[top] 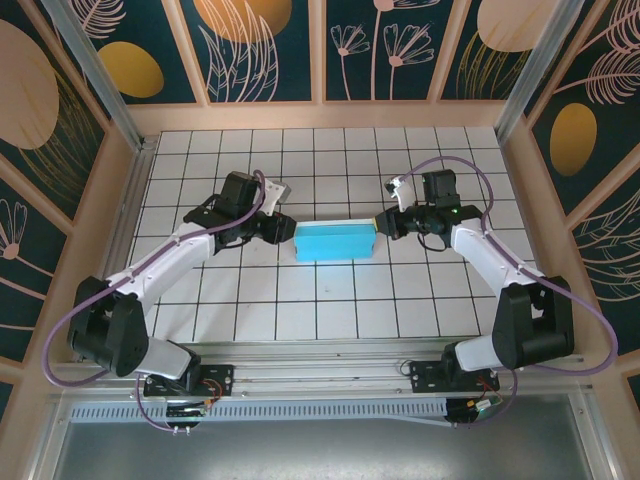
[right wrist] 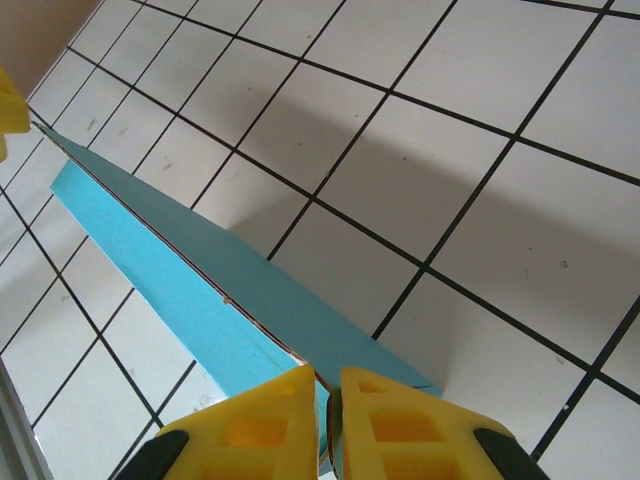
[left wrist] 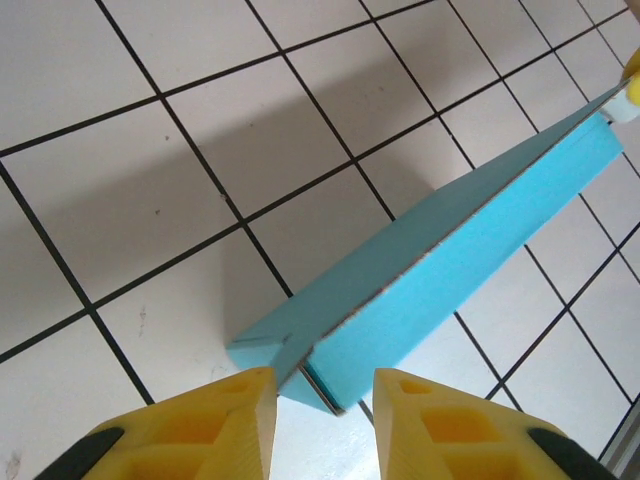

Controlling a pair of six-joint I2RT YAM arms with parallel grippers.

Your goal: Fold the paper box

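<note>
The flat turquoise cardboard paper box [top: 335, 242], at frame centre above the white tiled table [top: 300, 310], is pinched at one end by the right gripper, with the left gripper [left wrist: 322, 380] partly open at the other end.

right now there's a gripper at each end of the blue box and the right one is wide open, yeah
Not quite: the right gripper is not wide open. The right wrist view shows it shut on a thin edge of the box. The rest holds: the left gripper is at the other end.
</note>
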